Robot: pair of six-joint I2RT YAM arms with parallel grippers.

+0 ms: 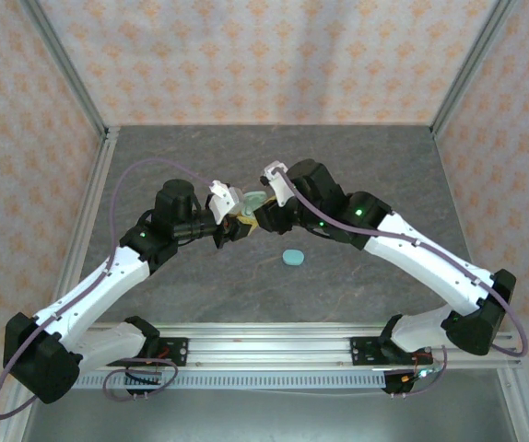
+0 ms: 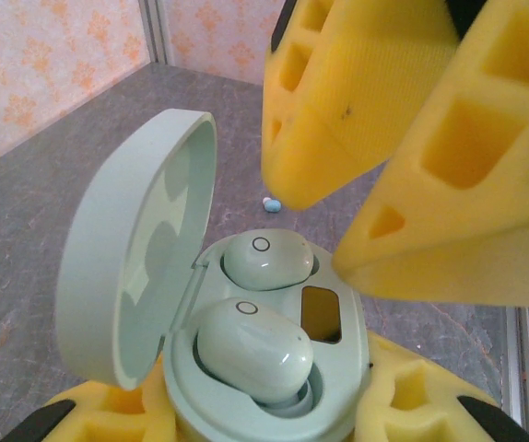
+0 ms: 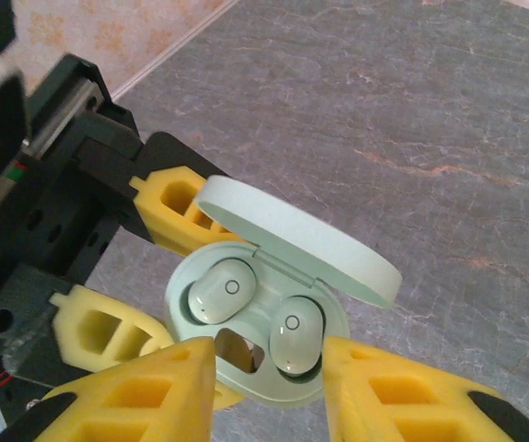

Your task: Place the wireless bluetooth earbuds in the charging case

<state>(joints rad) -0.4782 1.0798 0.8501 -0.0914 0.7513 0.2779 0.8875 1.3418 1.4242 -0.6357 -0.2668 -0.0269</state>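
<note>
From above, my left gripper [image 1: 228, 230] and right gripper [image 1: 261, 219] meet at mid-table with the charging case [image 1: 252, 201] between them. A closed teal case [image 1: 293, 257] lies at 4 o'clock of them, and the bare grey table [image 1: 384, 166] runs out to walled edges at 9, 12 and 3 o'clock. At my left wrist, the left gripper [image 2: 264, 414] pinches the case's base at 6 o'clock, with the lid [image 2: 126, 276] standing open at 9 o'clock. Two earbuds [image 2: 255, 350] sit in their wells. My right gripper [image 2: 324, 230] hangs at 1 o'clock with fingers spread, just above the rim and holding nothing. A loose bud [image 2: 270, 203] lies on the table at 12 o'clock. At my right wrist, the spread fingers [image 3: 154, 387] flank the case's [image 3: 246, 318] near rim at 6 o'clock, and open table stretches from 12 to 3 o'clock.
</note>
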